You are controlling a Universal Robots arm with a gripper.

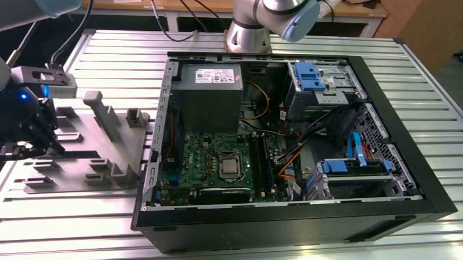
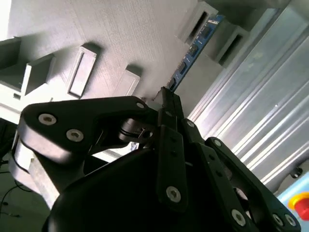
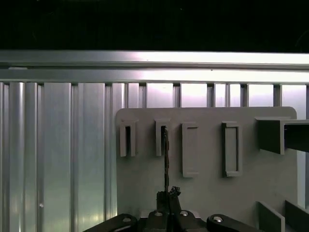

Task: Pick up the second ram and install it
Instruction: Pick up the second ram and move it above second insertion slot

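Where the arm hangs low at the exterior view's left, the pincer [image 1: 32, 145] sits over the grey tray [image 1: 108, 162], and in both wrist views its black fingers [image 2: 170, 140] are clenched on the near end of the second ram [image 2: 193, 48]. The ram stands on its edge as a thin blue-edged board, running from the fingertips away to a pair of upright slot blocks [image 2: 219, 36] near the tray's rim, where its far end sits between them. The tray lies on the slatted metal desk [image 1: 289, 43]. Close beside it, toward the exterior view's right, the open black computer case [image 1: 405, 206] holds the green motherboard [image 1: 199, 157] and the grey power-supply box [image 1: 210, 92].
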